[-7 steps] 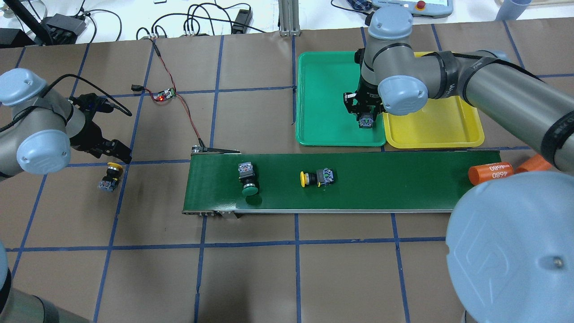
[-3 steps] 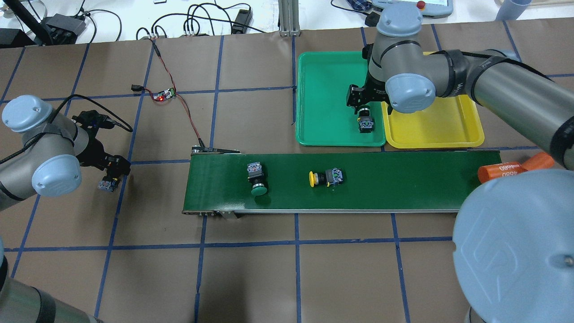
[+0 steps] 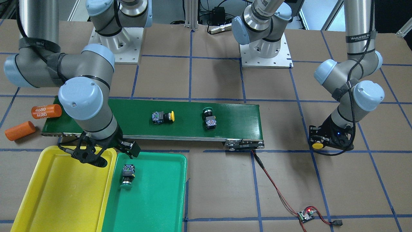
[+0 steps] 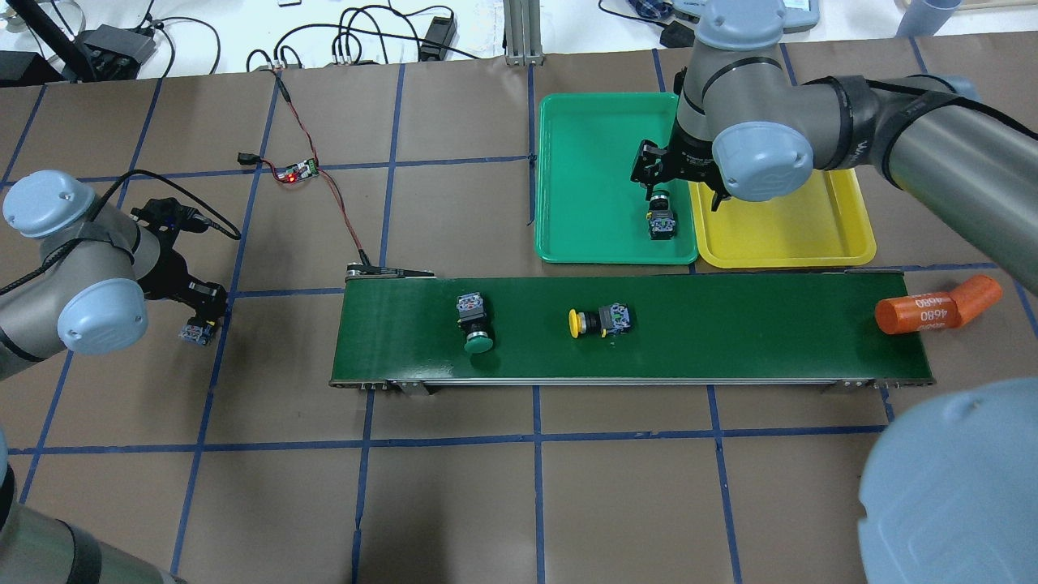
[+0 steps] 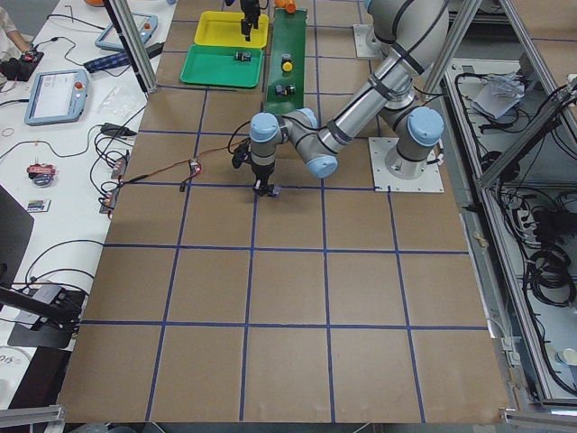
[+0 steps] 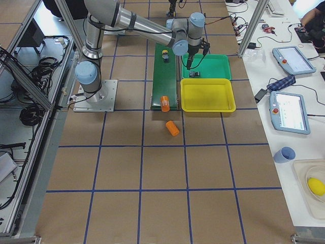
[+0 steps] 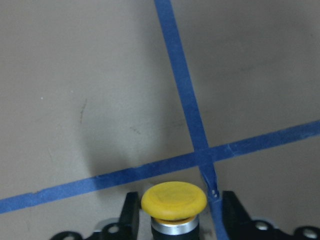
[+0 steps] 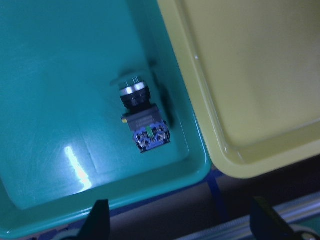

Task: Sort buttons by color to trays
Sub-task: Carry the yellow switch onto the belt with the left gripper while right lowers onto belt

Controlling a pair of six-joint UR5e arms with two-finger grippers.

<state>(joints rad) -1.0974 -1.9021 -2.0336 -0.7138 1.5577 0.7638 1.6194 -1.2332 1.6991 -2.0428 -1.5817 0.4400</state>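
Since the green-capped button (image 4: 662, 219) lies on its side in the green tray (image 4: 584, 162), close to the wall beside the yellow tray (image 4: 795, 235), I count that one as sorted. My right gripper (image 3: 107, 154) hangs above it with its fingers spread wide and nothing between them, free for another pick. I see nothing in the yellow tray.

Two more buttons lie apart on the conveyor belt (image 4: 730, 324), a green one (image 4: 474, 326) and a yellow one (image 4: 596, 320). The fourth, a yellow button (image 7: 174, 199), lies off the belt on the table paper, which is why my left gripper (image 7: 176, 222) is down there. Its fingers (image 7: 131, 217) stand either side of the cap with slivers of gap, so I judge it not clamped yet. It needs to close squarely, or the button could roll.

Two orange cylinders (image 4: 916, 312) at the belt's end are no part of the sort.
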